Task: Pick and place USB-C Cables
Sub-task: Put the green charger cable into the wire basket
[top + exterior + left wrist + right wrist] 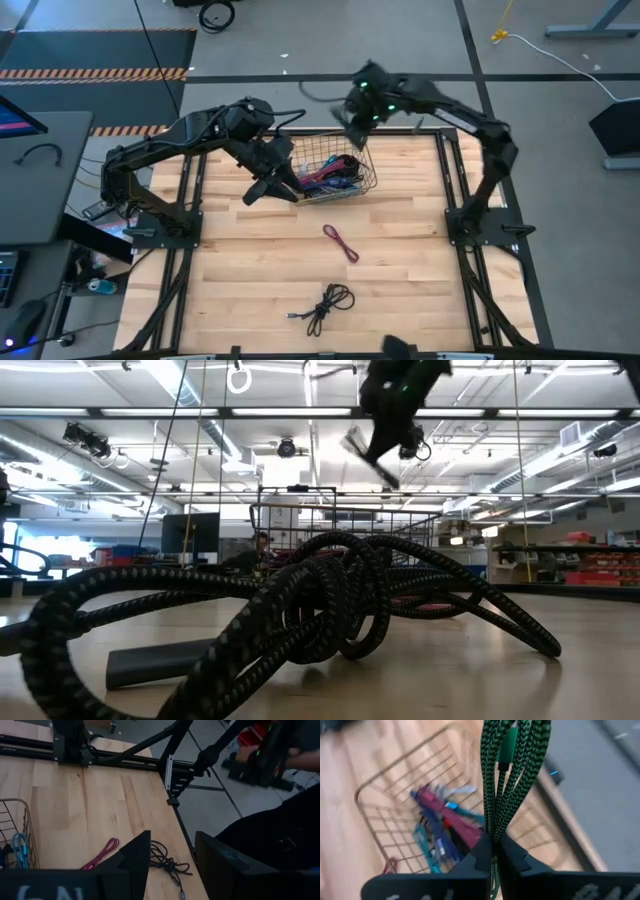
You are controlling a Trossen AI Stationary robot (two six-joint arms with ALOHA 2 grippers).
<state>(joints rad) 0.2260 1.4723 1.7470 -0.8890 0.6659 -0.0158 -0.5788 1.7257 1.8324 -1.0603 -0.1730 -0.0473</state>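
While the right gripper [494, 851] pinches its dark fingers on a folded green-and-black braided cable [512, 775], it hangs above the wire basket [385, 785], whose grid holds a tangle of magenta, teal and blue cables [442, 827]. Beside the basket the left gripper [172, 865] stands empty, fingers apart; on the wooden table [400, 260], apart from the basket, lie a thin magenta cable [341, 242] and a coiled black one [329, 304]
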